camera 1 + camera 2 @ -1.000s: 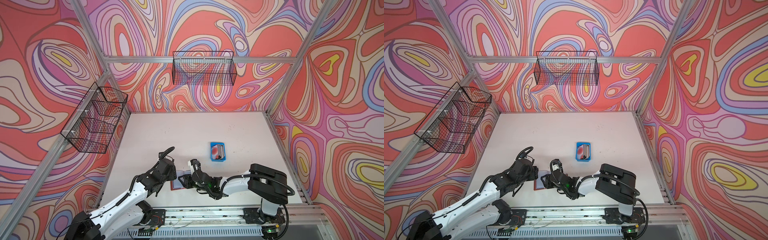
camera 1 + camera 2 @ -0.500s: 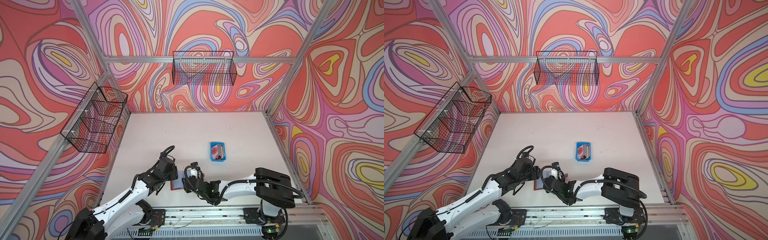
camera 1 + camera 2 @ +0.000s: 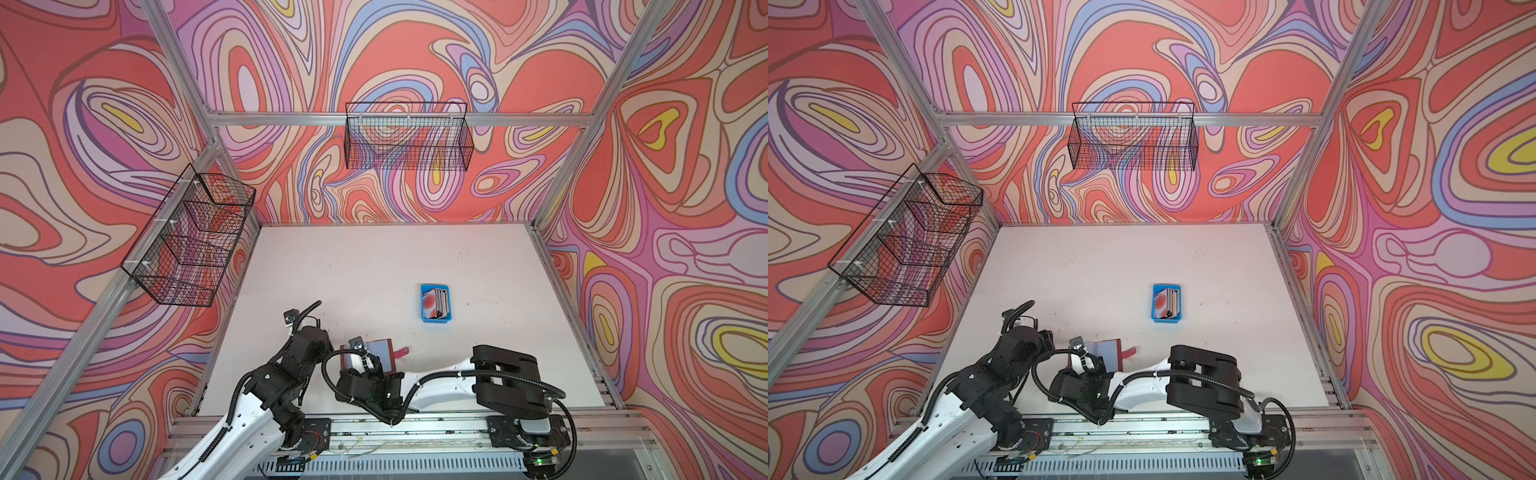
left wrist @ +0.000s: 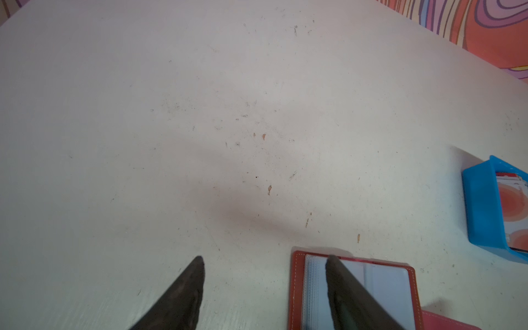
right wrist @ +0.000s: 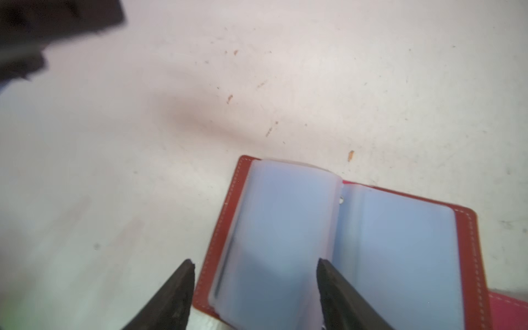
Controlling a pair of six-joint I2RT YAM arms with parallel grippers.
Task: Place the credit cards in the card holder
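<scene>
Found card holder [image 5: 394,245] open under both pairs of wide, empty jaws, with credit cards [image 3: 434,302] waiting in blue tray [image 3: 436,319] beyond them, none visibly sleeved.

Red card holder [image 5: 371,243]; blue tray [image 3: 435,319]; pink-swirled walls [image 3: 124,124].
</scene>
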